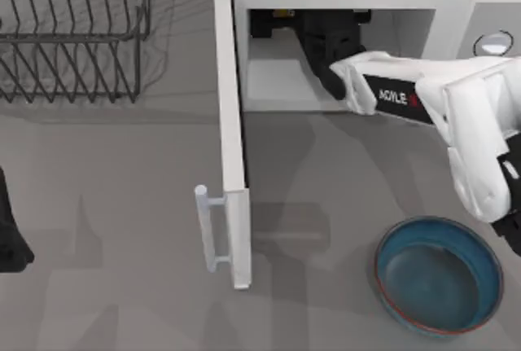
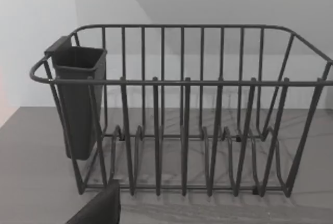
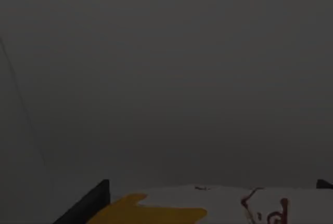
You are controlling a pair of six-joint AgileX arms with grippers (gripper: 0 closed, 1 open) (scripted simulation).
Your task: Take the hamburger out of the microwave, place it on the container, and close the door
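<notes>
The right gripper (image 1: 281, 21) is reaching inside the one microwave (image 1: 350, 1) past the open door (image 1: 232, 147); its grip cannot be told. One bowl (image 1: 440, 274) is sitting clear, near right.

A simulated kitchen counter: a plain grey table (image 1: 122, 221) carries a white microwave (image 1: 456, 17) with its door (image 1: 232, 147) swung open, a black wire dish rack (image 2: 182, 115) (a dark cutlery cup (image 2: 78, 99) hangs on one end), and a blue bowl (image 1: 440, 274), all against blank pale walls.
</notes>
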